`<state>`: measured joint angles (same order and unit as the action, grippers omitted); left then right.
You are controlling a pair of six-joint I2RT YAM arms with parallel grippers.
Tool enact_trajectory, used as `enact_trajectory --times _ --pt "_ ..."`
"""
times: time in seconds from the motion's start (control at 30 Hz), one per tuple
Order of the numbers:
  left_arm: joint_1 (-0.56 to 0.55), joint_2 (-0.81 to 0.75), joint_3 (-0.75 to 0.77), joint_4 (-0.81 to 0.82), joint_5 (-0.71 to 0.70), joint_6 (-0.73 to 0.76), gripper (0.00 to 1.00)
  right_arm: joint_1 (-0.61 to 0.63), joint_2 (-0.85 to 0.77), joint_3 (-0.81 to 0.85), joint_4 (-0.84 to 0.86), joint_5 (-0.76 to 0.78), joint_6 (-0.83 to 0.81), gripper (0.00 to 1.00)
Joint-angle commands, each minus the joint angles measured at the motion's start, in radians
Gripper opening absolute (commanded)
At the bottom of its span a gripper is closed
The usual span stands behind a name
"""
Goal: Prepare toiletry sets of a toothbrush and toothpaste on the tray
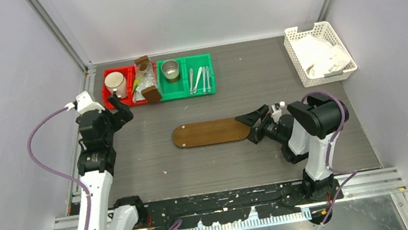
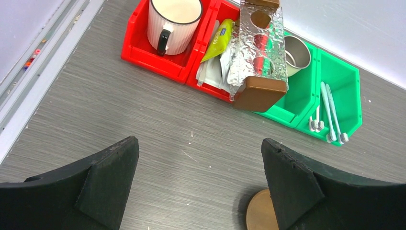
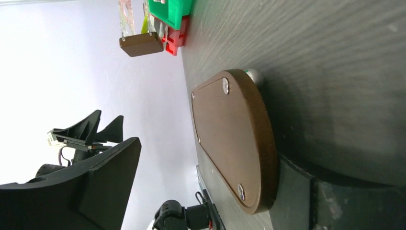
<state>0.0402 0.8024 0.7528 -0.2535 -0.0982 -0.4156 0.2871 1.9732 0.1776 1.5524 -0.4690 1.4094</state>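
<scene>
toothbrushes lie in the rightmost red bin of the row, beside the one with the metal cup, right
Not quite. The toothbrushes lie in a green bin, not a red one. It is the rightmost of the row, beside the one with the metal cup. The left wrist view shows this clearly.

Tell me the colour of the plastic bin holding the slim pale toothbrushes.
Green plastic bin; the left wrist view shows it best.

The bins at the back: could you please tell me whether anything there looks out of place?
Yes: the foil-covered holder lies tilted over the right-hand red bin, resting on its rim rather than inside.
</scene>
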Motion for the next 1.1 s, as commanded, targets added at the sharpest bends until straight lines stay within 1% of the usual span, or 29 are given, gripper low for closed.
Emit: enact_trajectory --times 0.0,0.07,0.13,0.17,0.23,0.3,0.37,0.5,0.63,0.8,0.97,1.03,1.07 --pt "-0.003 0.012 0.021 0.014 -0.013 0.004 1.0 -0.063 -0.018 -0.148 -0.22 0.065 -0.123 0.99" --pt "-0.003 0.062 0.056 -0.01 0.0 -0.005 1.0 -0.091 -0.086 -0.141 -0.342 0.053 -0.137 1.0" --pt "-0.003 0.129 0.104 -0.055 0.029 -0.007 1.0 -0.09 -0.165 -0.12 -0.533 0.078 -0.164 0.99" --pt "-0.003 0.161 0.119 -0.069 0.039 -0.01 1.0 -0.091 -0.194 -0.111 -0.597 0.098 -0.19 1.0" --pt "-0.003 0.179 0.127 -0.074 0.05 -0.016 1.0 -0.096 -0.235 -0.082 -0.691 0.112 -0.246 1.0" --pt "-0.003 0.16 0.104 -0.048 0.055 -0.027 1.0 -0.101 -0.265 -0.026 -0.844 0.144 -0.317 1.0" --pt "-0.003 0.137 0.078 -0.021 0.054 -0.036 1.0 -0.1 -0.262 0.026 -0.941 0.152 -0.357 1.0" --pt "-0.003 0.119 0.078 -0.031 0.045 -0.028 1.0 -0.099 -0.201 0.07 -0.997 0.194 -0.348 1.0" --pt "-0.003 0.115 0.076 -0.036 0.046 -0.024 1.0 -0.099 -0.154 0.064 -0.99 0.275 -0.322 1.0" --pt "-0.003 0.111 0.077 -0.042 0.045 -0.015 1.0 -0.096 -0.214 0.082 -1.141 0.294 -0.338 1.0" --pt "-0.003 0.103 0.076 -0.041 0.044 -0.019 1.0 -0.05 -0.246 0.071 -1.217 0.291 -0.288 1.0" --pt "-0.003 0.101 0.073 -0.034 0.052 -0.026 1.0 -0.015 -0.273 0.127 -1.375 0.34 -0.26 1.0" --pt "-0.003 0.102 0.072 -0.035 0.056 -0.029 1.0 0.017 -0.285 0.157 -1.493 0.397 -0.247 1.0"
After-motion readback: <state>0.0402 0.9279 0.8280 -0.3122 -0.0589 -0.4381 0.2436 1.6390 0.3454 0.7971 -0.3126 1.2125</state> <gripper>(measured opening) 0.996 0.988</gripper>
